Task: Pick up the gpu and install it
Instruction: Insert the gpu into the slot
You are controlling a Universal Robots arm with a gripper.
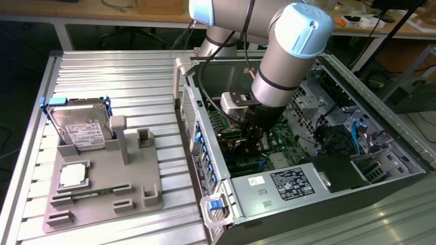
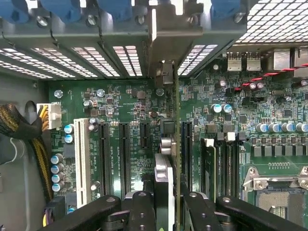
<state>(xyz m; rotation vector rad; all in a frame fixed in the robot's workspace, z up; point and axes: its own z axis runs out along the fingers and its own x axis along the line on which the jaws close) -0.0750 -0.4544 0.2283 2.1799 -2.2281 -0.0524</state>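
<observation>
The gpu (image 2: 169,144) is a thin dark card seen edge-on in the wrist view, standing on edge over the green motherboard (image 2: 130,106). It sits between two long black slots (image 2: 124,159). Its silver bracket (image 2: 163,43) reaches up against the case's rear slot grille. My gripper (image 2: 166,195) is shut on the card, with one black finger (image 2: 142,204) on each side. In the exterior view my gripper (image 1: 256,137) reaches down into the open computer case (image 1: 204,153), with the gpu (image 1: 246,149) dark beneath it. Whether the card is seated in a slot I cannot tell.
A grey fixture (image 1: 136,178) at the exterior view's left holds a hard drive with blue rails (image 1: 80,125), a processor chip (image 1: 73,175) and a green memory stick (image 1: 92,194). Inside the case are the power supply (image 1: 293,184), braided cables (image 2: 21,127) and the processor socket (image 2: 281,195).
</observation>
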